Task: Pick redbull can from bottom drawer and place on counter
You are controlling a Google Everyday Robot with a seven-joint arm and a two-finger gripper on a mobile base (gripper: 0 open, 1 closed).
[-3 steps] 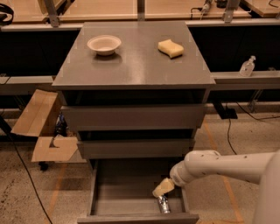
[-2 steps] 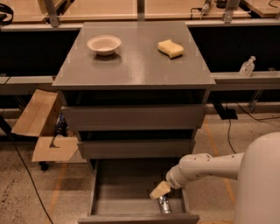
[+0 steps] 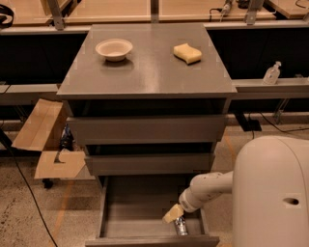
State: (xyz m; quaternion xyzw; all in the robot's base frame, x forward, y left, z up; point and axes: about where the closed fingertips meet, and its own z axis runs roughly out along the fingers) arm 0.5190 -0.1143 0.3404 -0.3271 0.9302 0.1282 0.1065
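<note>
Grey bottom drawer [image 3: 137,214] is pulled out at the bottom middle of the frame, same as a moment ago. The redbull can [image 3: 181,226] hasn't budged, it's lying in the drawer's front right corner, right by the front wall. What did change is the robot. Its big white housing [image 3: 273,193] now fills a lot more of the lower right corner than it did, with the white arm [image 3: 207,189] reaching out of it toward the left. The gripper [image 3: 173,213], the yellowish tip of that arm, has slid a touch down and left. It sits inside the drawer just up-left of the can, very near the can's far end. The gripper is open, but honestly can't tell whether it's touching the can.

Other stuff around: two wider drawers [image 3: 147,129] are stacked above the open one. The counter tabletop [image 3: 149,77] in the upper middle carries a white bowl [image 3: 114,49] toward the back left and a yellow sponge [image 3: 187,53] toward the back right, well apart. A clear plastic bottle [image 3: 272,73] stands on a ledge at the right edge. An opened cardboard box [image 3: 41,130] sits on the floor left of the cabinet, and wooden tabletops [image 3: 111,9] run along the top edge.

The housing blocks the floor right of the drawer, and the arm covers part of the drawer's right wall. The drawer front is clipped by the bottom edge. The can is just a small silvery glint, no label readable.
</note>
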